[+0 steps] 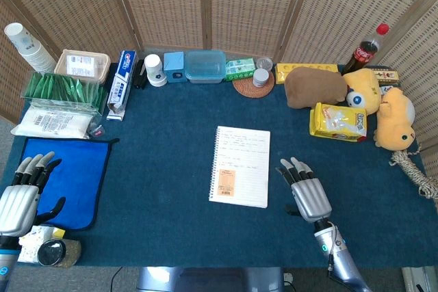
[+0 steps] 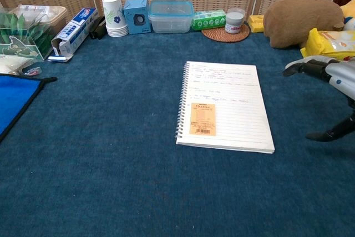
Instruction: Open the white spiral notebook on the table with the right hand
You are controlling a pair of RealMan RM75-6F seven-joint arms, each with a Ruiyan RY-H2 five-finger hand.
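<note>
The white spiral notebook (image 1: 240,165) lies flat and closed on the blue table, spiral along its left edge, an orange sticker on its cover; the chest view shows the notebook (image 2: 224,106) too. My right hand (image 1: 305,190) hovers just right of the notebook's lower right corner, fingers apart and holding nothing; it enters the chest view at the right edge as the right hand (image 2: 331,84). My left hand (image 1: 23,193) is open at the table's front left, over the edge of a blue cloth (image 1: 66,176).
Along the back stand a toothpaste box (image 1: 122,83), paper cups (image 1: 155,70), a clear container (image 1: 204,66), a coaster with a jar (image 1: 254,83). A brown plush (image 1: 313,87), a yellow packet (image 1: 339,122) and yellow toys (image 1: 394,121) crowd the right rear. A cola bottle (image 1: 365,49) stands behind them.
</note>
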